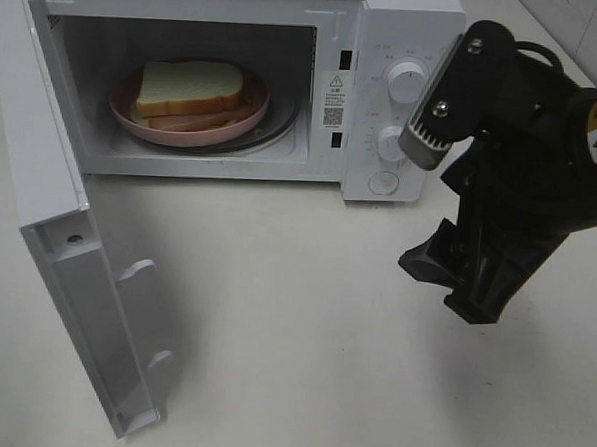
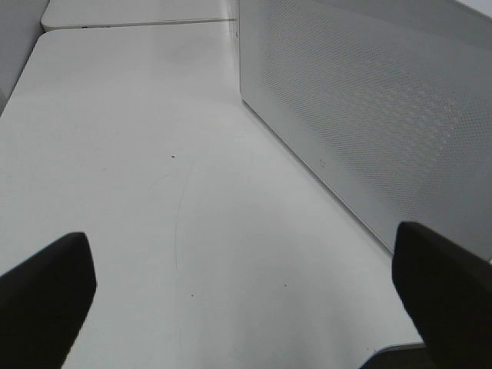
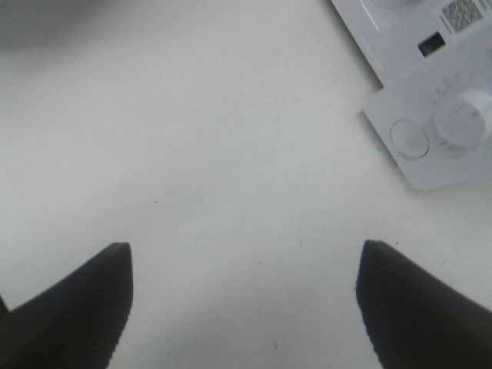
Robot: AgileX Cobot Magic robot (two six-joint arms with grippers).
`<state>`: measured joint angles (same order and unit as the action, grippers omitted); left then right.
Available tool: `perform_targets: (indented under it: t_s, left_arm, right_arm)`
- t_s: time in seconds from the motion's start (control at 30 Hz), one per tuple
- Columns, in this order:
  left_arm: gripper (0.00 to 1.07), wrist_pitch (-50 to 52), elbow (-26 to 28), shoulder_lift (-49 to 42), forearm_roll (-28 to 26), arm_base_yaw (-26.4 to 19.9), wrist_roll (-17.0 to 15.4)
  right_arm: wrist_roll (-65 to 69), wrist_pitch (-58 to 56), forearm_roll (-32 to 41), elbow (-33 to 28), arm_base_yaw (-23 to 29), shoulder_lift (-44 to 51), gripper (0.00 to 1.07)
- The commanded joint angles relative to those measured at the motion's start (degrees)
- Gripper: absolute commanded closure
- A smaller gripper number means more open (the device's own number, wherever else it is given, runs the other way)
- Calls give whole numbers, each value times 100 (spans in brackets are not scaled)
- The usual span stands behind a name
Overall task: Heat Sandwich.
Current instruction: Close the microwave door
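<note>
The sandwich sits on the pink plate inside the microwave. The door is wide open. Bread covers most of the reddish strip, so only its edge peeks out.

The right claw hangs over the table in front of the knobs. Its fingers are wide apart and hold nothing.

The left claw is wide apart and empty too, beside the microwave's dotted door. Only its dark tips show.

Microwave sits at the back of the white table, door swung wide to the left. Inside, the sandwich rests on a pink plate. The right gripper hangs over the table just in front of the control knobs, fingers spread, holding nothing.
</note>
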<state>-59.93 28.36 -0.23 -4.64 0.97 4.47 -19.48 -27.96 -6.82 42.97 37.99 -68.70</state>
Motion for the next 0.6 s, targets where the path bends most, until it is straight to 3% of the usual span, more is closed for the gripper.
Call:
perform_targets:
  t_s: [0.03,0.6]
  left_arm:
    - [9,46,-17,-126,-34,0,-11]
    - [9,46,-17,-126,-34,0,-11]
  right_arm:
    - [659,-309,-11,-11,-23,286,27]
    - [1644,-2418,6,-11,-23,1203,24]
